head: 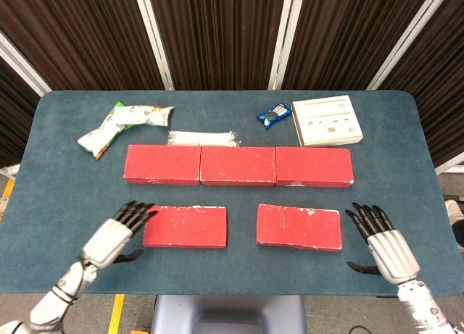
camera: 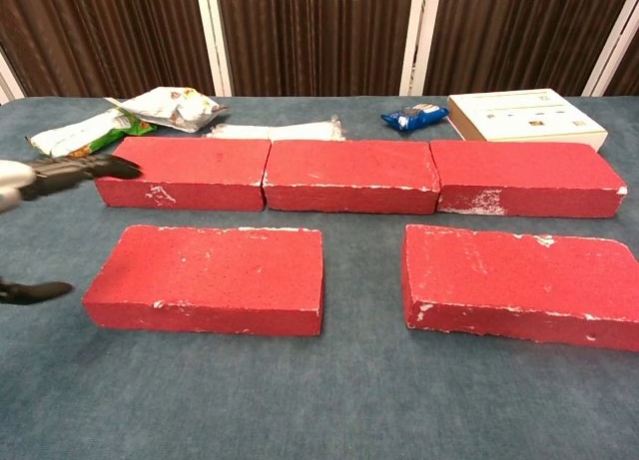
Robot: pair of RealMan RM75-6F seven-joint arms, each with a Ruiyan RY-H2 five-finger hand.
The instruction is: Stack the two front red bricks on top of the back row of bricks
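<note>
Two red bricks lie in front: the left front brick [head: 185, 227] [camera: 208, 278] and the right front brick [head: 299, 227] [camera: 519, 282]. Behind them the back row of three red bricks [head: 238, 165] [camera: 349, 174] lies end to end. My left hand [head: 116, 234] [camera: 62, 173] is open just left of the left front brick, its fingertips near the brick's left end and its thumb low beside it. My right hand [head: 383, 241] is open to the right of the right front brick, apart from it, and holds nothing.
Behind the back row lie a green-and-white snack bag [head: 119, 125] [camera: 110, 121], a white packet [head: 203, 138] [camera: 275, 132], a small blue packet [head: 273, 115] [camera: 412, 115] and a white box [head: 327, 121] [camera: 524, 117]. The blue table [head: 239, 261] ends close in front.
</note>
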